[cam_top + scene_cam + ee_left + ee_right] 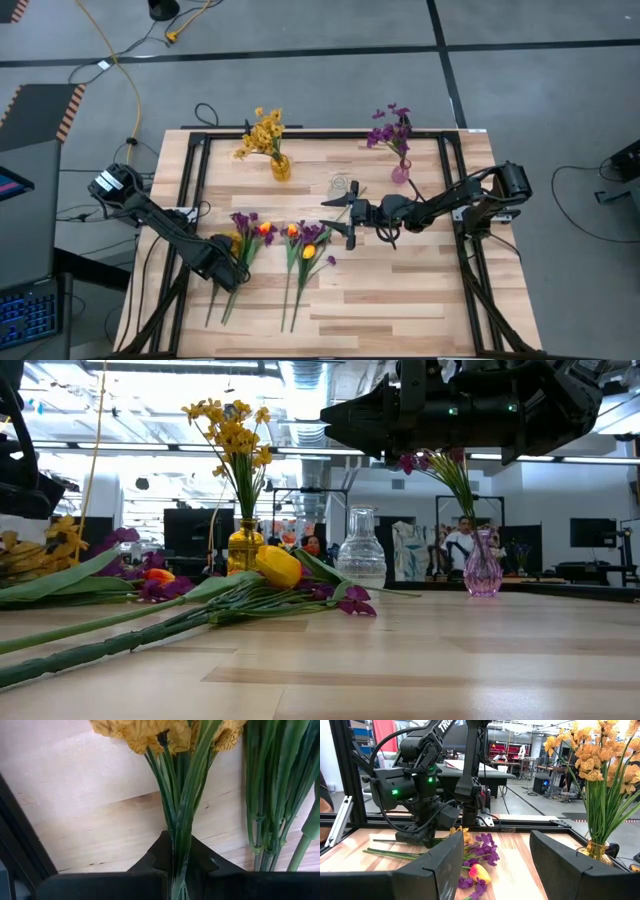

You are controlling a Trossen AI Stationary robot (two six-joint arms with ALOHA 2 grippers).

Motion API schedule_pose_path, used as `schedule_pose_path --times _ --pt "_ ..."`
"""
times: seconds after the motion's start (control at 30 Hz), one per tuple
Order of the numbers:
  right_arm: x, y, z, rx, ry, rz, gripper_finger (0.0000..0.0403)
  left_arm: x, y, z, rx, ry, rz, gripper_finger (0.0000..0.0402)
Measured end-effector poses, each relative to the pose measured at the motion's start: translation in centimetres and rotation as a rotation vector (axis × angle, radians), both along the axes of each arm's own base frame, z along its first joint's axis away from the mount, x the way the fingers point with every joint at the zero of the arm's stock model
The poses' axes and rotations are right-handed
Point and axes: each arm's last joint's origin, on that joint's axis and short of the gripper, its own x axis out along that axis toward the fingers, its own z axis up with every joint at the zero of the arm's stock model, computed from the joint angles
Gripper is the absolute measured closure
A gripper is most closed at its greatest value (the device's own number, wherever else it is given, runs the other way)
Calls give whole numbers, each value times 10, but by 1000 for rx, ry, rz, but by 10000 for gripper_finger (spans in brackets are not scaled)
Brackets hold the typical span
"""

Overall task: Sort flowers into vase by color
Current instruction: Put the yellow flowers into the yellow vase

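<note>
the left gripper (181, 870) is seen low over the wooden slatted table (400, 300), its dark fingers clenched on the thin green stems of a fluffy yellow cluster flower (165, 732), gripped below the bloom, presumably so the long stem can be lifted and swung upright. the pick is judged just made; the flower is not yet raised. the right gripper (340, 215) is held above mid-table with its jaws spread and nothing between them, waiting near the vases. along the far edge, an amber glass vase (281, 167) already holds yellow clusters, a pink glass vase (400, 173) holds purple blooms, and a clear glass vase (341, 186) between them appears empty. loose purple blooms and orange-yellow tulip buds (300, 240) are left lying flat, well apart from the vases.
</note>
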Motion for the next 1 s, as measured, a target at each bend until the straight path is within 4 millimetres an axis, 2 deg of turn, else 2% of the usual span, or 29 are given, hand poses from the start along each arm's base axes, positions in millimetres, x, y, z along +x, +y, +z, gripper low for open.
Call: schedule_pose_path --times 0.13,0.53,1.0 --pt "0 0 0 0 0 0 148 3 -2 5 4 2 -13 392" --pt "0 0 0 0 0 0 148 19 -12 50 70 -29 -110 400" --pt "0 0 0 0 0 0 148 40 -18 104 237 -228 -250 401"
